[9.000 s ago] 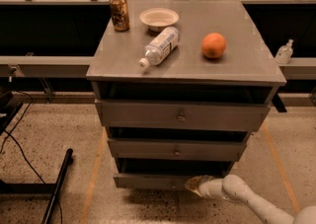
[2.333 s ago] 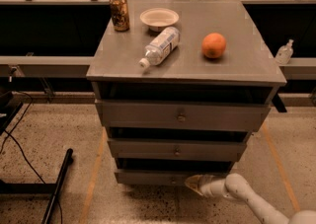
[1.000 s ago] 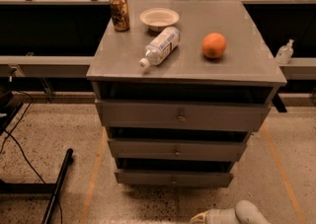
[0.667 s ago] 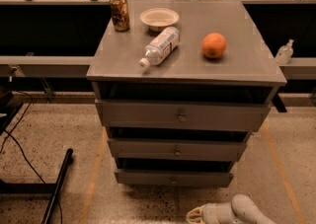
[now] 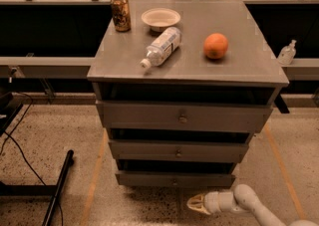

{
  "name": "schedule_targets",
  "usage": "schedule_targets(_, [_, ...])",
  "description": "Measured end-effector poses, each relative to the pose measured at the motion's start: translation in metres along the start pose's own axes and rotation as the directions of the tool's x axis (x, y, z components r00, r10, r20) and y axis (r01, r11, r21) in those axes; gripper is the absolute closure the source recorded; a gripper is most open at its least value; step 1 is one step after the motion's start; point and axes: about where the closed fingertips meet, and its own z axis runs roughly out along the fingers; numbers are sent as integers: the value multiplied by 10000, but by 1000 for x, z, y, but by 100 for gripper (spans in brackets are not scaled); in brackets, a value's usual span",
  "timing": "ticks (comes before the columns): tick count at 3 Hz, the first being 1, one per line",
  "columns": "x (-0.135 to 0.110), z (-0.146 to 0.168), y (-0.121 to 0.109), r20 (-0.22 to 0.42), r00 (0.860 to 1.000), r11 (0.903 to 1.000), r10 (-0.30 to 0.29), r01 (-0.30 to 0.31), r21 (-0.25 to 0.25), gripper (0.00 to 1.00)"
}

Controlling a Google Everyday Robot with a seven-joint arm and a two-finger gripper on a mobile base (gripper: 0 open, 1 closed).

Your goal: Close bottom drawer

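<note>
Jaws drawn together into a tapered tip, the gripper (image 5: 198, 203) hangs low over the speckled floor (image 5: 45, 140), pointing left on its pale arm (image 5: 239, 201), just in front of and below the right part of the bottom drawer (image 5: 174, 179) and apart from it. That drawer, the lowest and narrowest front of the grey cabinet (image 5: 239, 68), sits a little forward of the carcass with a dark gap above it, under the middle drawer (image 5: 149, 150) and the tall top drawer (image 5: 144, 116). Orange tape lines (image 5: 94, 177) run along the floor on either side of the cabinet; a black cable (image 5: 17, 150) and a black bar (image 5: 59, 186) lie to the left. On the cabinet top stand an upright can (image 5: 120, 12) and a shallow white bowl (image 5: 160, 18); a clear bottle (image 5: 160, 46) lies on its side, cap toward the front, and an orange (image 5: 216, 46) rests to the right. A small pump bottle (image 5: 286, 53) stands on the ledge behind
</note>
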Motion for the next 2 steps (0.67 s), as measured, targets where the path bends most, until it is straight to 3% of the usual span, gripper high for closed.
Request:
schedule_targets(1, [5,9,-22,842,9941,9976,678,-684,51,100])
schedule_targets(2, [11,2,-58,1141,9893,9934,908,-980,592,100])
